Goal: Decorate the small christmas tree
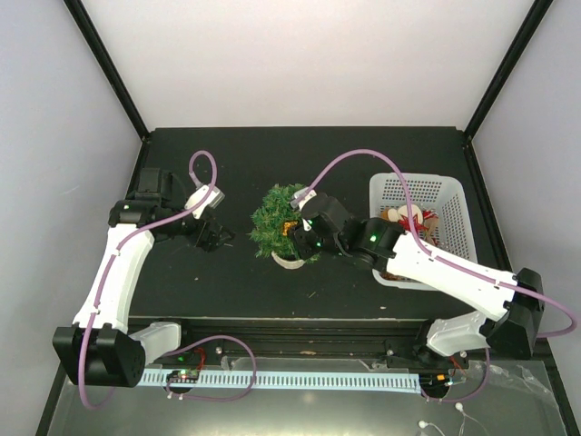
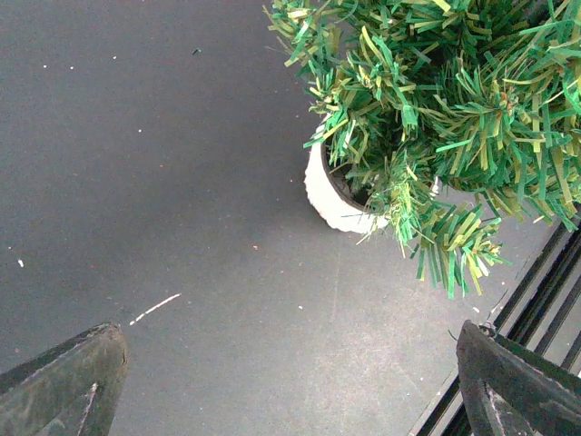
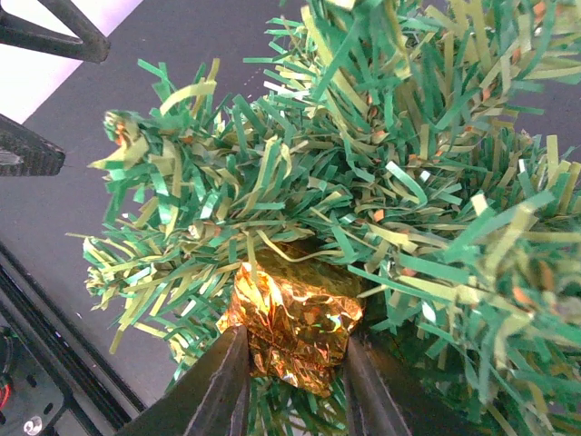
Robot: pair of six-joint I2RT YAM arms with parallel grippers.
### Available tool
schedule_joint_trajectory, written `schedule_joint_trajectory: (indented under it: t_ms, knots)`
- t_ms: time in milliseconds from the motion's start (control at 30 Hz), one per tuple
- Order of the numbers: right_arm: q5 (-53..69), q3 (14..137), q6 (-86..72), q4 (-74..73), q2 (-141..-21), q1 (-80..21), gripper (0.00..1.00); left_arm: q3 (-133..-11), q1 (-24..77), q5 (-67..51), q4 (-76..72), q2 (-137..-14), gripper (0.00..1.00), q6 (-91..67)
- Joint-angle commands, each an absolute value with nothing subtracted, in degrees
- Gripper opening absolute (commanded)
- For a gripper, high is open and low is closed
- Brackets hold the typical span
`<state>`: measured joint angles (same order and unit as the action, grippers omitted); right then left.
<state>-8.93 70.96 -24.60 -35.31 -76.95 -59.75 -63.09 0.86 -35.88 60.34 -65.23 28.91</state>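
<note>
The small christmas tree (image 1: 280, 221) stands mid-table in a round white pot (image 1: 288, 261); it also shows in the left wrist view (image 2: 436, 109) with its pot (image 2: 331, 195), and in the right wrist view (image 3: 381, 182). My right gripper (image 3: 295, 363) is shut on a gold foil-wrapped ornament (image 3: 290, 322), pressed among the tree's upper branches; from above the gripper (image 1: 296, 229) sits at the tree's right side. My left gripper (image 1: 218, 238) is open and empty, left of the tree, its fingers (image 2: 64, 381) wide apart above bare table.
A white plastic basket (image 1: 454, 209) with several more ornaments (image 1: 408, 218) stands at the right. The black rail of the table's near edge (image 2: 536, 291) runs clear of the pot. Pink cables loop over both arms.
</note>
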Motion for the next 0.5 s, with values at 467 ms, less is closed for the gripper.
schedule_joint_trajectory:
  t_ms: [467]
  knots:
    - [-11.89,71.11,-26.31,-34.43,-75.97,-60.07,0.36,-62.33,1.14,-35.24,59.34,-63.11,0.99,27.89]
